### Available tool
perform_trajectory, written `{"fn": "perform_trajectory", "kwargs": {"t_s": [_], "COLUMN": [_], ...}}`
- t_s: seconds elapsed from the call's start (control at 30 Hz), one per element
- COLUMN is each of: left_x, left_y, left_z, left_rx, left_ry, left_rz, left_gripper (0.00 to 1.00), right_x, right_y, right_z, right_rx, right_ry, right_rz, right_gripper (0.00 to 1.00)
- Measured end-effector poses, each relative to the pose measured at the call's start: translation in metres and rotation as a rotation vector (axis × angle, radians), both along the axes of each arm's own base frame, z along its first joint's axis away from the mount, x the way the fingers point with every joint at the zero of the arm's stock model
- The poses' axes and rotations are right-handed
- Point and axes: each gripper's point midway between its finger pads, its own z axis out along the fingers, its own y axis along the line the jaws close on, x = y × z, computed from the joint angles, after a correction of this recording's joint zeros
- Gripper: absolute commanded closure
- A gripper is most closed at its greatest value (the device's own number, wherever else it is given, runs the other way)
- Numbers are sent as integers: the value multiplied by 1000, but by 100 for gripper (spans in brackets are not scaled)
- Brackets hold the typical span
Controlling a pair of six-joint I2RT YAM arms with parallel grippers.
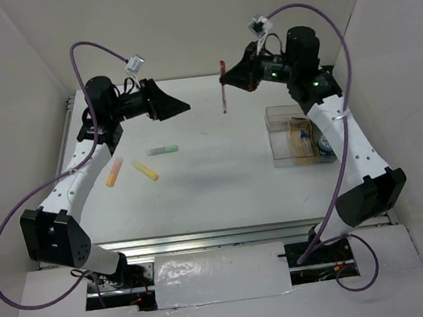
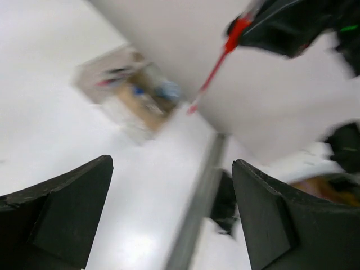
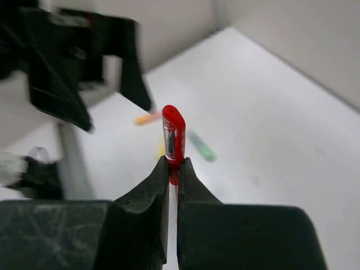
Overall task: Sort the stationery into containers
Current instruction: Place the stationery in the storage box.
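Note:
My right gripper (image 1: 225, 75) is shut on a thin red pen (image 1: 224, 89) near its cap and holds it upright, high above the far middle of the table; the pen also shows in the right wrist view (image 3: 174, 138) and the left wrist view (image 2: 216, 67). My left gripper (image 1: 183, 107) is open and empty, raised at the far left, facing the pen. A green marker (image 1: 162, 150), a yellow marker (image 1: 144, 169) and an orange marker (image 1: 114, 172) lie on the table at left. The clear compartment box (image 1: 284, 132) stands at right with a blue-white roll (image 1: 323, 144) inside.
White walls close in the table at the back and both sides. A metal rail (image 1: 242, 235) runs along the near edge. The right arm's forearm (image 1: 354, 147) passes over the box's right side.

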Motion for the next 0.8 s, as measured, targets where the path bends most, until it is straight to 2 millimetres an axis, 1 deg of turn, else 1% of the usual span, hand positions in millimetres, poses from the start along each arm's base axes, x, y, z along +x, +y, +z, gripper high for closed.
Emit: {"fn": "perform_trajectory", "kwargs": {"t_s": [0.07,0.1,0.13,0.17,0.27,0.33,0.4,0.5,0.57,0.7,0.8], "left_x": [15,19,20,22,28,29,31,33,34,38,42], "left_y": [14,23,31,40,63,73,81,87,90,100,115], "left_z": [-9,-17,-25,-34,-59,-72,-82,-95,-103,-119,-135], "left_rx": [113,169,217,269,385,427,457,491,515,560,608], "left_ry": [-56,-70,-74,-75,-60,-36,-15,9,23,74,136], "left_rz": [106,148,183,217,281,302,317,324,327,359,408], "left_gripper": [1,1,1,1,1,1,1,1,1,1,1], "right_x": [17,27,35,42,57,64,75,94,103,114,121], "right_y": [-37,-62,-82,-105,-162,-194,-221,-251,-266,-273,-273], "right_z": [-9,-16,-24,-35,-77,-107,-136,-175,-201,-243,-269], "right_rx": [-123,-207,-280,-375,-682,-842,-992,-1150,-1249,-1376,-1436], "right_ry": [-89,-142,-174,-217,-297,-292,-290,-264,-248,-217,-188], "right_rz": [-73,-126,-169,-207,-264,-264,-231,-181,-139,-38,24], "right_gripper": [100,100,100,100,100,100,100,100,100,100,100]}}
